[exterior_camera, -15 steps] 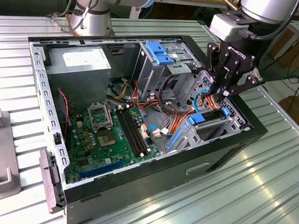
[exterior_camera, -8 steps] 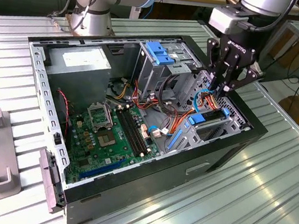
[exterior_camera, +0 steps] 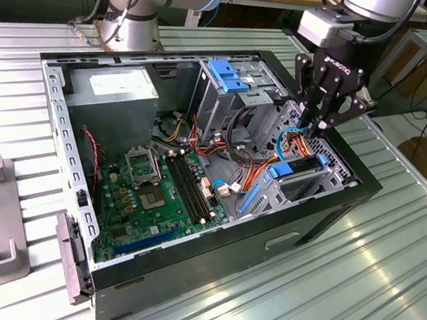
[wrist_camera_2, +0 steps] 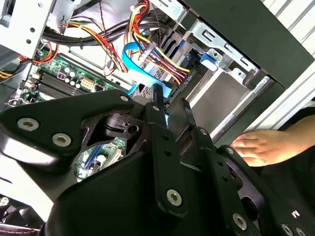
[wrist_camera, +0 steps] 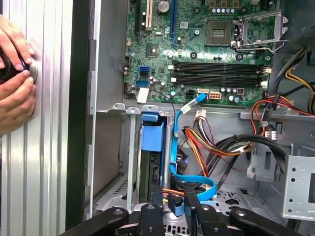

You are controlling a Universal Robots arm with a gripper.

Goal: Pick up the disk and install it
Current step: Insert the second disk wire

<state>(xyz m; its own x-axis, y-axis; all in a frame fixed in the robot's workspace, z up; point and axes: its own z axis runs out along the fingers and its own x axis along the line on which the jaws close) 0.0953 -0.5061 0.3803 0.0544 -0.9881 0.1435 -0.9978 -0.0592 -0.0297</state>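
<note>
One end effector (exterior_camera: 319, 125) is hanging over the open case (exterior_camera: 325, 215), near 3 o'clock in the exterior view, its fingers (wrist_camera_2: 157, 105) standing close together on a thin blue edge; whether they are clamping it I cannot tell. Just below, the disk (wrist_camera: 151, 169) is sitting on edge in its bay (wrist_camera: 129, 162), blue rail upward. Doing this well likely means pressing straight down along the bay, keeping clear of the loose cables (wrist_camera: 211, 145). A hand (wrist_camera: 15, 73) is resting on the tabletop (wrist_camera: 47, 147) beside the case.

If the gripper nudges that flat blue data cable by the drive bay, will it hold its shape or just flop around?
The flat blue cable already bends in loose curves among the wire bundle, so it probably flexes readily. It looks thin, so likely light. The gripper sits close to it, so a nudge might shift it rather than meet resistance.
</note>
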